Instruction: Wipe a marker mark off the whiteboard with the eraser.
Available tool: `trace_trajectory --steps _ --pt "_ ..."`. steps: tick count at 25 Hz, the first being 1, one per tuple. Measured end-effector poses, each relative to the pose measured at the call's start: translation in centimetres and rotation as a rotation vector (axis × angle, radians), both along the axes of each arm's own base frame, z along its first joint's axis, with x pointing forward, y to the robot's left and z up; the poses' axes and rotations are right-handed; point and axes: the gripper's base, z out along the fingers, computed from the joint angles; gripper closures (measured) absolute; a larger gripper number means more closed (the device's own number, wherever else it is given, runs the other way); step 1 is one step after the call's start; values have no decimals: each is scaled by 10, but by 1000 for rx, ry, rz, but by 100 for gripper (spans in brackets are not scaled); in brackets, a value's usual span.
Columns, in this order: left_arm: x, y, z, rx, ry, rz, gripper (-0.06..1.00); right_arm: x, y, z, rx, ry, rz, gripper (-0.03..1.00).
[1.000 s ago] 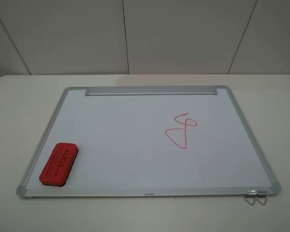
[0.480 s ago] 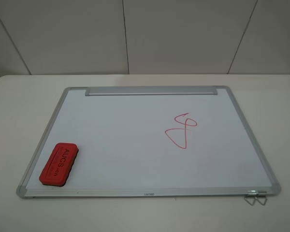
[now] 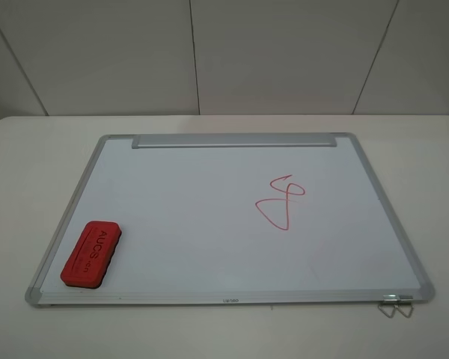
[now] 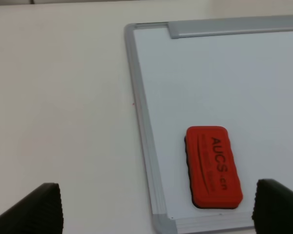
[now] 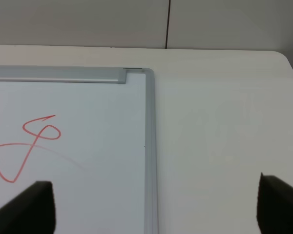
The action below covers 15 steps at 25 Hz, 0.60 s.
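Note:
The whiteboard [image 3: 187, 209] lies flat on the table. The red eraser [image 3: 91, 254] rests lettering-up on the board's near-left corner, untouched. A red looped figure-8 scribble [image 3: 279, 202] sits right of the board's middle; it also shows in the right wrist view [image 5: 29, 146]. No triangle-shaped marker mark with a bar on top is in view. My left gripper [image 4: 156, 209] is open, hovering short of the eraser [image 4: 214, 165] and the board's corner. My right gripper [image 5: 155, 204] is open near the board's right frame [image 5: 150, 146]. Neither arm shows in the high view.
The grey tray strip [image 3: 236, 140] runs along the board's far edge. Two metal clips [image 3: 396, 305] stick out at the near-right corner. The white table [image 3: 30, 164] extends on all sides, with a panelled wall [image 3: 209, 52] behind.

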Motion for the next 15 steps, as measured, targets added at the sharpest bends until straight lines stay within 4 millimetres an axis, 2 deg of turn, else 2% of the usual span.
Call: trace_trajectory --steps 6,15 --pt "-1 -1 0 0 0 171 17 0 0 0 0 0 0 26" --pt "-1 -2 0 0 0 235 17 0 0 0 0 0 0 26"
